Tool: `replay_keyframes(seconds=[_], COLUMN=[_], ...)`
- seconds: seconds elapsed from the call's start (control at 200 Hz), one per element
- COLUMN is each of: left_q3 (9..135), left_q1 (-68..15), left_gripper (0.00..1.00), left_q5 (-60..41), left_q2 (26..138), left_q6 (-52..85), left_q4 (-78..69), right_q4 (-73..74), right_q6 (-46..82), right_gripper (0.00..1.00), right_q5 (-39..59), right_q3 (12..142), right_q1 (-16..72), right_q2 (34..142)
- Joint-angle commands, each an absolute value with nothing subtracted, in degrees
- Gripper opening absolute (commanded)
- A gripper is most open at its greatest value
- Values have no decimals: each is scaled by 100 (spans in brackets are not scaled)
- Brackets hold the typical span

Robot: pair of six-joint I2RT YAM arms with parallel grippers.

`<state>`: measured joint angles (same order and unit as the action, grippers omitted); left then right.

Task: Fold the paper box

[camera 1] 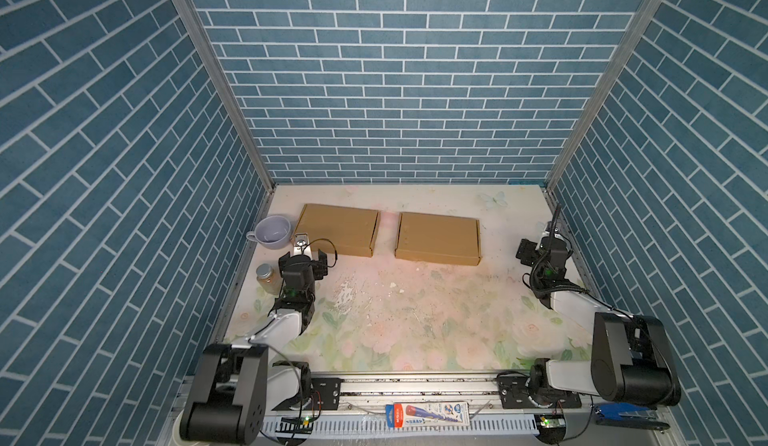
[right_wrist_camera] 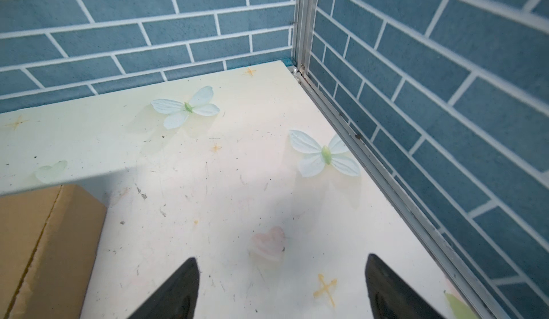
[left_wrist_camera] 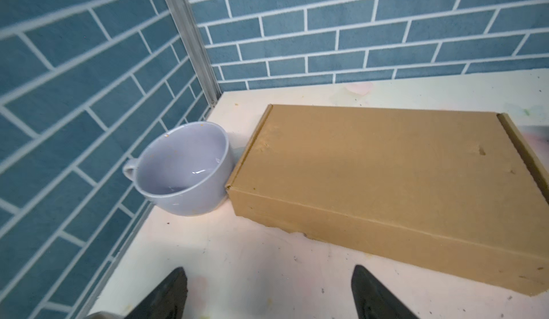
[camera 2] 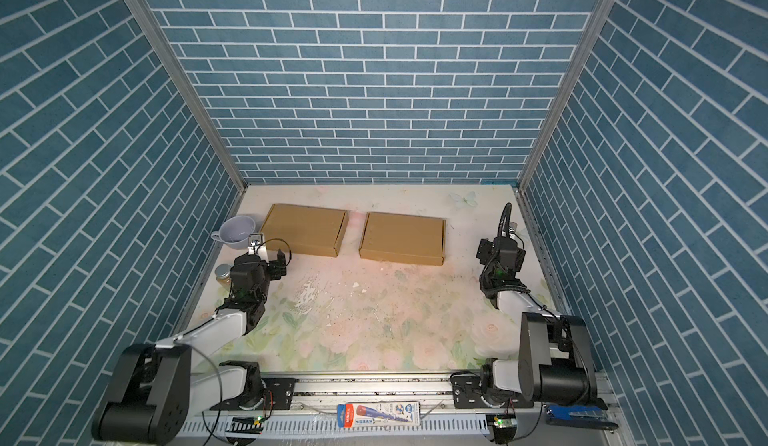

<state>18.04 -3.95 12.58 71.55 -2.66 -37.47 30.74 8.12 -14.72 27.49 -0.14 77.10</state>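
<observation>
The left arm (camera 1: 286, 319) rises from the near left corner of the bench (camera 1: 415, 319) and runs along the left edge. Its forearm leans toward the far side. The left gripper (left_wrist_camera: 269, 287) hangs low over the surface, jaws spread wide with nothing between them. The right arm (camera 1: 573, 302) does the same along the right edge, and the right gripper (right_wrist_camera: 280, 281) is also spread and holds nothing.

On the left the room is tight: a jar (camera 1: 266, 277) stands at the edge beside the wrist, and a mug (camera 1: 272, 232) sits ahead by the far left. The middle and near part of the bench lie open between the arms.

A closed cardboard box (camera 1: 338, 230) lies flat toward the far edge. Its near left corner is just ahead of the left gripper and just beside the mug. A second box (camera 1: 438, 238) lies flat to its right, apart from it and well apart from the right gripper.
</observation>
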Motion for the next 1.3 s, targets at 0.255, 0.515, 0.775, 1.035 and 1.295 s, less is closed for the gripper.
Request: replay_keyframes(seconds=[0.255, 0.515, 0.775, 1.035, 1.295], left_q3=[1486, 1706, 1744, 1746, 1885], left_q1=[-124, -42, -44, -52, -88], left_gripper=[88, 93, 100, 100, 100], left_q5=[18, 765, 818, 829, 212], left_q2=[8839, 8737, 8752, 8745, 8762], left_q6=[-476, -54, -64, -62, -344], left_q4=[-6449, -5857, -5818, -5813, -5578], right_q4=[6229, 5329, 5011, 5000, 4993], right_q6=[240, 325, 381, 393, 387], right_gripper=[89, 91, 93, 93, 93], right_q5=[-753, -903, -808, -780, -772], right_q3=[1629, 2060, 2223, 2224, 2223], right_q1=[-25, -34, -110, -129, -130], right_q2=[8856, 8817, 8813, 8816, 8810])
